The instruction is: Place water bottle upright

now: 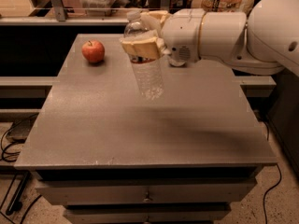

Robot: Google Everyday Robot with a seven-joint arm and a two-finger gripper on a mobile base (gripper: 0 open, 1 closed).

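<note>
One water bottle [148, 76], upper centre of frame, cap up. It is near upright, with the base leaning slightly toward the right of the frame. The clear ribbed body hangs below the grip, and the white cap pokes out above it.

The gripper [142, 34] is clamped on the water bottle at its upper part, just below the cap. One tan finger crosses the front of the bottle and covers most of the label band; the other shows behind, near the neck.

The bottle base appears to hang clear of the tabletop [117, 134]. A soft shadow [187, 125] lies lower right of the base, apart from it.

The white arm [210, 31] enters from the upper right edge and runs leftward to the gripper, level with the bottle's top.

One red apple [93, 51] rests on the tabletop in the upper left part, stem up, well apart from the bottle and to its left.

The tabletop is grey and speckled. Drawers [147, 197] sit under its front edge at the bottom of the frame. Dark cables [9, 143] lie on the floor at lower left, and one more runs at lower right.
</note>
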